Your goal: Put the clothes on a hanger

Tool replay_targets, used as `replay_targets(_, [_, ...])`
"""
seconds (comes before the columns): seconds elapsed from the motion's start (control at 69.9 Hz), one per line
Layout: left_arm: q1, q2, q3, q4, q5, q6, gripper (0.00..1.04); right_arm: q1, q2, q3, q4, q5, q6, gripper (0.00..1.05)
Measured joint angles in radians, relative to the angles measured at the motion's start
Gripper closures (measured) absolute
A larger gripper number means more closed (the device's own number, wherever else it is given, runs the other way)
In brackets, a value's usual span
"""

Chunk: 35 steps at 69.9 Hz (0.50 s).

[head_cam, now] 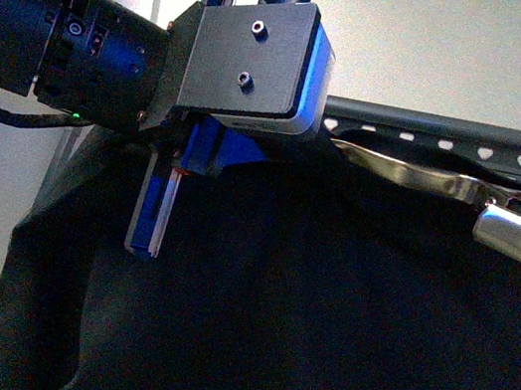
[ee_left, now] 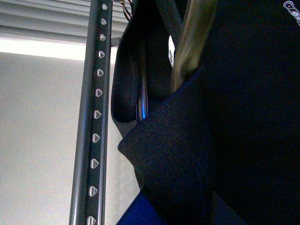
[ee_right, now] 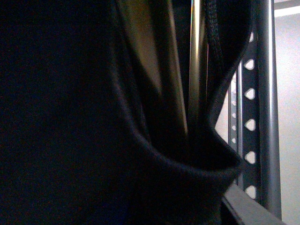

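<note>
Under the rack's rail (head_cam: pixel 433 130), the T-shirt (head_cam: pixel 321 307) shows "MAKE A" — either arm's jaws: cannot tell.

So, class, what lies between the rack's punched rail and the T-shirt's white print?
In the front view, a shiny metal bar crosses just below the rail, then plain black T-shirt fabric.

A shiny metal bar (head_cam: pixel 416 174) runs slanted, a pale wall (head_cam: pixel 448 46) behind it and a dark fabric loop (ee_left: pixel 123 79) beside it.

Bare indoor room, white wall (head_cam: pixel 448 46), clothes rack (head_cam: pixel 454 130)
</note>
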Motion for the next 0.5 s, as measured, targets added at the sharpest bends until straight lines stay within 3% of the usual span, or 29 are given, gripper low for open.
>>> replay_targets(0.157, [0.0,0.0,0.0,0.0,0.0,0.002,0.98,-0.012,0.0,-0.016,0.019,-0.016,0.004,0.97])
replay_targets(0.258, [0.0,0.0,0.006,0.0,0.002,0.005,0.78,-0.02,0.0,-0.043,0.031,-0.024,0.015,1.01])
replay_targets(0.501, [0.0,-0.001,0.014,0.0,0.003,0.005,0.44,-0.039,0.0,-0.063,-0.007,-0.034,0.113,1.01])
